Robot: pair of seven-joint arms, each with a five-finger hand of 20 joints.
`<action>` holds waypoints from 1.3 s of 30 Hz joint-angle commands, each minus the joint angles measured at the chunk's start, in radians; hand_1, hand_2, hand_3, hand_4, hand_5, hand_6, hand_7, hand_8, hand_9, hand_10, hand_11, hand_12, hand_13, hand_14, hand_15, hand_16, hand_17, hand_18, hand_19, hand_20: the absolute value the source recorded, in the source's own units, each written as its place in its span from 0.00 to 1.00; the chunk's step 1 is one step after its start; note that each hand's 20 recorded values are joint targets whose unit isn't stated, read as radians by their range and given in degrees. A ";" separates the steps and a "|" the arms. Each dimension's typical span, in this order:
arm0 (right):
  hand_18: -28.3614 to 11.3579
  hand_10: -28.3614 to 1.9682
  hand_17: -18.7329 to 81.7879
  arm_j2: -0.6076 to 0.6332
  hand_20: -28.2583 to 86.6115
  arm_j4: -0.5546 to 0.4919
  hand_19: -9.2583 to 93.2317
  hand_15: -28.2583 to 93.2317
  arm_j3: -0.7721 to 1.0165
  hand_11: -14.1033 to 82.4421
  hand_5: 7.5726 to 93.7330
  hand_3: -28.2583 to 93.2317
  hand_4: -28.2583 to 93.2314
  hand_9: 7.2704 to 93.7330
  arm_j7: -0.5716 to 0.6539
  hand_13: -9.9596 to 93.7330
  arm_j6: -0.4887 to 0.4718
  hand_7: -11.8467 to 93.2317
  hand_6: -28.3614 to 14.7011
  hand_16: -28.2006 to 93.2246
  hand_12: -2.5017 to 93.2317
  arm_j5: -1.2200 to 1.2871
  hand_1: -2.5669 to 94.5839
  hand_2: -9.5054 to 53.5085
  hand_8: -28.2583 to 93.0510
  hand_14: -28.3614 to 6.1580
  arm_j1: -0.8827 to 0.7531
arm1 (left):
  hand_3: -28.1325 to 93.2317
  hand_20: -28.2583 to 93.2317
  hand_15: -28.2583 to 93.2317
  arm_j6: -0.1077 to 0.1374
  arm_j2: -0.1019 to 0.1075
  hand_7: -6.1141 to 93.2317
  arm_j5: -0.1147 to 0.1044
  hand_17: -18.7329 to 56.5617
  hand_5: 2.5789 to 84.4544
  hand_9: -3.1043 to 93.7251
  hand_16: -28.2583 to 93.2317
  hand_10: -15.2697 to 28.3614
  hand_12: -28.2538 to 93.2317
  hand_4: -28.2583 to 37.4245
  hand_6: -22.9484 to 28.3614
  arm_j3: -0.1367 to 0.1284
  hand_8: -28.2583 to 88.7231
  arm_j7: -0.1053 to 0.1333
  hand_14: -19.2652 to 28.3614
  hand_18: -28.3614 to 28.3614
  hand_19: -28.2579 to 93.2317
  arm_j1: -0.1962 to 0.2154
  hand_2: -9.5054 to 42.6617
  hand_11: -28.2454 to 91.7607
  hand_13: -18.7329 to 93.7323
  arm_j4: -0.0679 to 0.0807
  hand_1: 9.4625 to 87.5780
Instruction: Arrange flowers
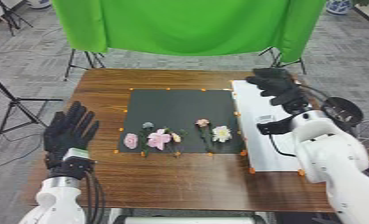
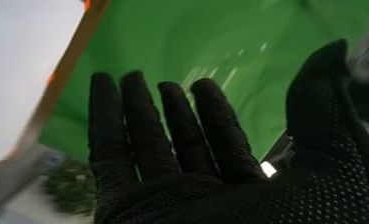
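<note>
In head view, flowers (image 1: pixel 158 139) on mat (image 1: pixel 172 110), wide left robot hand (image 1: pixel 67 132), wide right robot hand (image 1: pixel 275 84)

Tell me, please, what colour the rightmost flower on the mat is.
The rightmost flower is creamy white, clearest in the head view.

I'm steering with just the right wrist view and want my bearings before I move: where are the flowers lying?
Observer: The flowers lie on the dark mat, toward its near edge.
Operator: Which bloom is farthest right?
Observer: The white flower, close to the mat's right edge.
Operator: And my other arm?
Observer: The left hand is off to the left of the mat, fingers straight, holding nothing.
</note>
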 commanded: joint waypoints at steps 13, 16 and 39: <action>0.27 0.50 0.33 -0.024 0.42 0.012 0.33 0.29 0.297 0.18 0.35 0.89 0.01 0.33 -0.241 0.36 -0.171 0.18 0.57 0.37 0.13 0.613 0.10 0.25 0.15 0.45 -0.208 | 0.74 0.29 0.36 -0.110 0.027 0.10 0.012 0.17 0.40 0.27 0.17 0.65 0.28 0.00 0.60 -0.123 0.19 0.021 0.62 0.72 0.46 0.069 0.55 0.33 0.29 0.010 0.16; 0.27 0.50 0.33 -0.030 0.42 0.005 0.32 0.29 0.308 0.18 0.35 0.89 0.01 0.33 -0.235 0.36 -0.167 0.17 0.57 0.37 0.13 0.615 0.09 0.25 0.16 0.45 -0.219 | 0.74 0.29 0.35 -0.100 0.017 0.10 0.013 0.17 0.40 0.27 0.18 0.65 0.28 0.00 0.60 -0.126 0.19 0.020 0.62 0.72 0.45 0.075 0.55 0.33 0.29 0.006 0.16; 0.30 0.51 0.34 -0.076 0.42 -0.032 0.28 0.29 0.388 0.18 0.39 0.90 0.01 0.35 -0.248 0.36 -0.206 0.19 0.58 0.36 0.13 0.608 0.12 0.23 0.15 0.49 -0.329 | 0.80 0.30 0.38 -0.150 0.038 0.11 0.054 0.17 0.41 0.28 0.18 0.66 0.29 0.00 0.61 -0.057 0.19 -0.031 0.64 0.73 0.46 -0.024 0.49 0.34 0.30 0.037 0.18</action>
